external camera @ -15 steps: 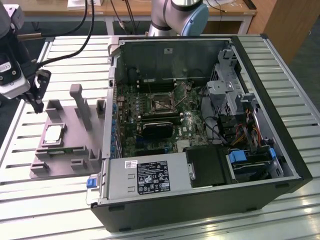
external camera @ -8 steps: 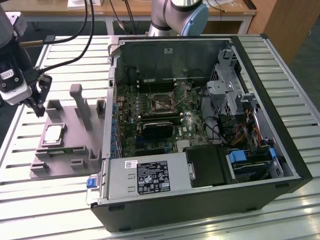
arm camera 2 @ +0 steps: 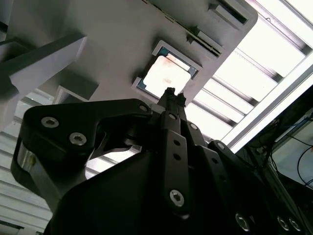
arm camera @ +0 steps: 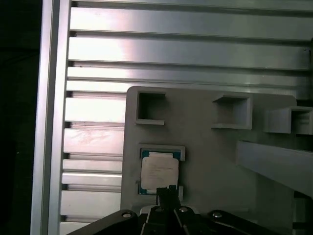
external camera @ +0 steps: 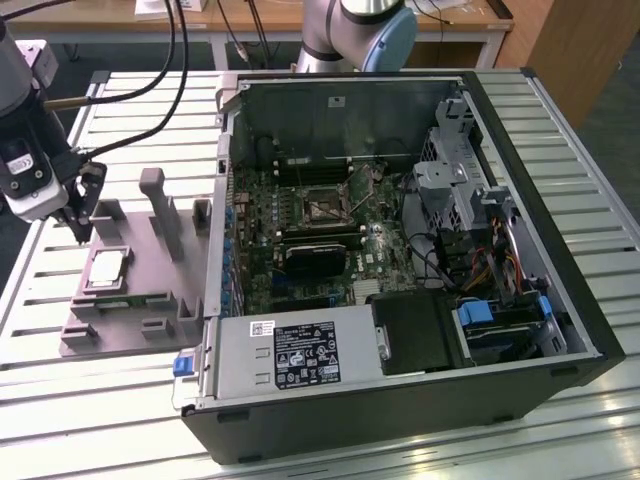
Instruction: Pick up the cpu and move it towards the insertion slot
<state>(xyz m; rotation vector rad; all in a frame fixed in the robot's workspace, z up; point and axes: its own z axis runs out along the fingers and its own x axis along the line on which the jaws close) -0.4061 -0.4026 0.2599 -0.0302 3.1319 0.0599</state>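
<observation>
One slatted metal table (external camera: 60,420) carries everything. Nearest on it, an open computer case (external camera: 400,430) lies on its side, with a grey power supply (external camera: 290,355) along the near edge.

On the exterior view's left of the case, just beside it, sits a grey fixture (external camera: 150,310) with square recesses and upright posts. The cpu (external camera: 107,268) lies flat in a framed pocket of this fixture, silvery top up, well apart from the slot.

The gripper (external camera: 83,235) hangs over the fixture, pointing down, just to the far left of the cpu. Its fingers are drawn narrow, tips together, with nothing between them. In the second wrist view the gripper (arm camera 2: 171,94) has its tips in front of one edge of the cpu (arm camera 2: 164,73). In the first wrist view the gripper (arm camera: 167,192) likewise overlaps the edge of the cpu (arm camera: 159,171). Whether the tips touch the chip, I cannot tell.

Farther in, the case floor holds a green board (external camera: 260,225). The slot (external camera: 322,203) sits on the board's far half, a dark square with a shiny frame. To its right stands a metal drive cage (external camera: 450,180).

Farthest, the arm's base (external camera: 360,25) rises beyond the case. Black cables (external camera: 180,60) run from the far side towards the gripper, and a wooden desk (external camera: 270,15) stands behind.
</observation>
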